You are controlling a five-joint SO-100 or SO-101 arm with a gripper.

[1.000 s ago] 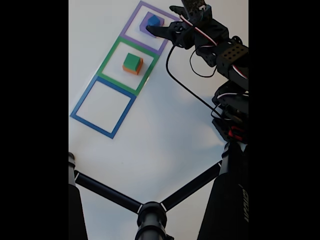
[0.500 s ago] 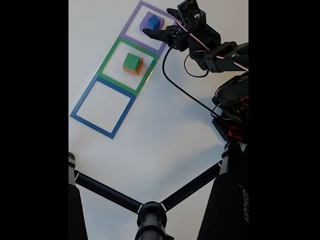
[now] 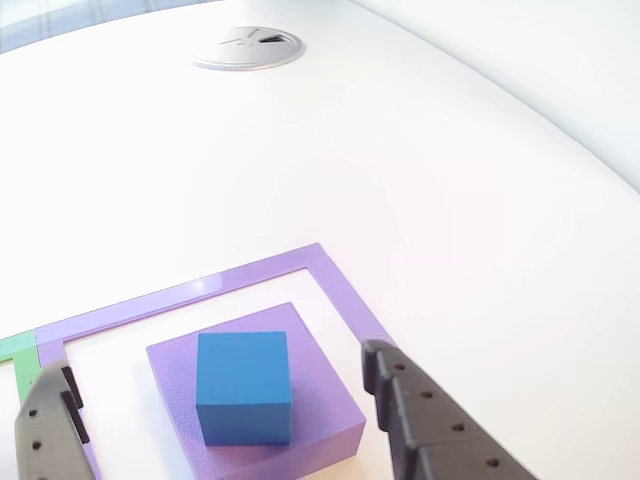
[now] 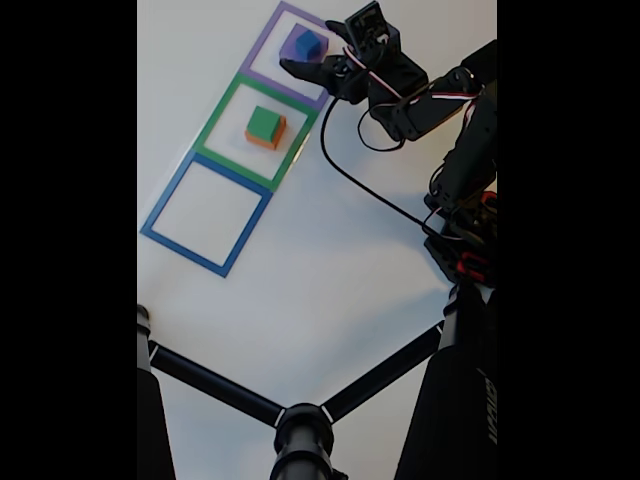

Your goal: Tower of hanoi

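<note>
The tool (image 3: 215, 420) hangs spread wide, fingers flanking the blue cube (image 3: 244, 385) atop the purple block (image 3: 320, 400), seemingly positioned to pinch the cube.

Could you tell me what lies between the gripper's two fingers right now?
In the other view, the blue cube atop the purple block sits between the open gripper's fingers.
</note>
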